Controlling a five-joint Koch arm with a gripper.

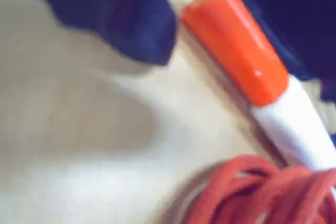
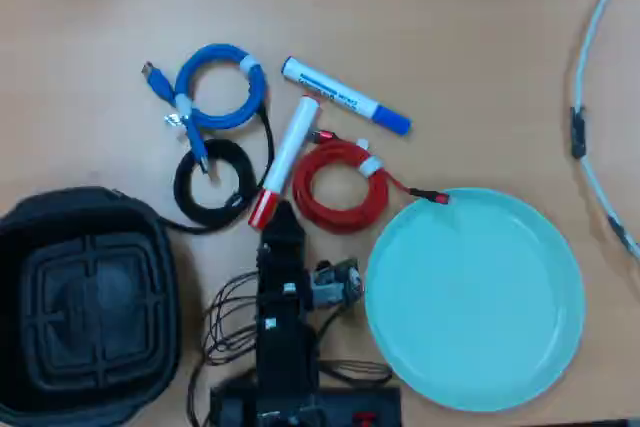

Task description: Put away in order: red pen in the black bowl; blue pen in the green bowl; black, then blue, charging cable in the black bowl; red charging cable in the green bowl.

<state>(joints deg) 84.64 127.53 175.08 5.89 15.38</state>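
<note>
The red pen (image 2: pixel 283 162), light, stiff and likely slick, suits a mid-barrel grip; whether the hand (image 2: pixel 282 219) gapes, I cannot tell.

Wooden table (image 2: pixel 450 27), pens, coiled cables, plate, basket

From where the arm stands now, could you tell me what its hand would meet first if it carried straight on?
Most likely the red pen: the hand sits just behind its red cap, pointing along it. The red charging cable lies beside that line. Height is unclear.
</note>
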